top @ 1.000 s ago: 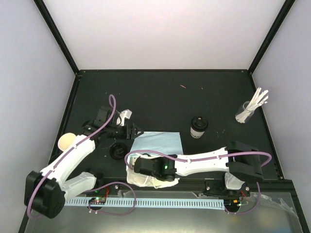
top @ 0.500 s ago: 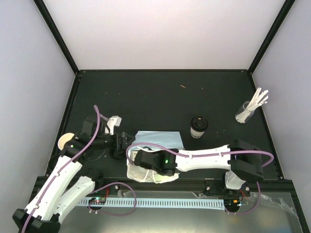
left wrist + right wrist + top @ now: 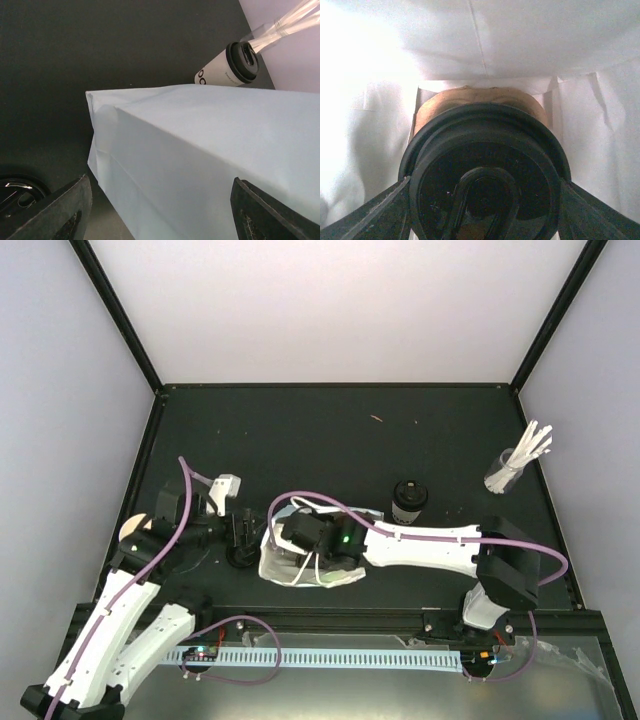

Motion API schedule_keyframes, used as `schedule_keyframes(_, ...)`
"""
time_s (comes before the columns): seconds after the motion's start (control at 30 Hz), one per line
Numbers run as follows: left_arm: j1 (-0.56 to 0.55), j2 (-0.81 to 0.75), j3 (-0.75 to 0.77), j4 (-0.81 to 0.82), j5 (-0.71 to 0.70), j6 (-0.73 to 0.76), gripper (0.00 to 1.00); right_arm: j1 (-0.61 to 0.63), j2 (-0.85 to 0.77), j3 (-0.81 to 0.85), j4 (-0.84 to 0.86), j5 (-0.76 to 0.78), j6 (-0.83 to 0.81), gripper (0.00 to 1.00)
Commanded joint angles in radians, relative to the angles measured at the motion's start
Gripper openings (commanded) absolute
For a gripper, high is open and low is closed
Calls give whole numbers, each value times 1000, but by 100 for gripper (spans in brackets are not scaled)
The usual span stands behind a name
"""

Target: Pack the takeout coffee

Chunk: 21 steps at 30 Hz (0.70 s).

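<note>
My right gripper (image 3: 485, 182) is deep inside the light-blue paper bag (image 3: 285, 565), shut on a black-lidded coffee cup (image 3: 485, 170) with a finger on each side of the lid. Something brown (image 3: 480, 97) shows just behind the lid, but I cannot tell if it is the carrier. In the top view only the right wrist (image 3: 312, 536) shows at the bag's mouth. My left gripper (image 3: 161, 190) is open, its fingers either side of the bag's corner (image 3: 200, 150). A second lidded cup (image 3: 408, 502) stands upright to the right of the bag. A black lid (image 3: 240, 556) lies under the left gripper (image 3: 240, 530).
A clear glass of white sticks (image 3: 515, 468) stands at the far right near the table edge. A cream round cup rim (image 3: 130, 531) peeks out beside the left arm at the left edge. Purple cables loop over both arms.
The right arm has pushed away from its base with the cup, and the bag has tipped up towards standing. The left gripper has drawn back a little to the left, away from the bag, and opened wider.
</note>
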State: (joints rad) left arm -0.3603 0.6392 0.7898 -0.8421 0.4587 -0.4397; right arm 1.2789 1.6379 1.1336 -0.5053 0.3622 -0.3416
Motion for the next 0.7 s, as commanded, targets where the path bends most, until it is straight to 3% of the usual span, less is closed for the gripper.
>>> schedule_keyframes(0.0,1,0,53,-35,4,16,78,-82,45,-3,-116,-151,-12,48)
schedule_keyframes(0.33,1,2,88,-28,45,28,78,-182,45,74,-169,-220,-26,48)
schedule_keyframes(0.67,1,1,89,63,121,28,79,-186,59,46,-156,-206,-31,48)
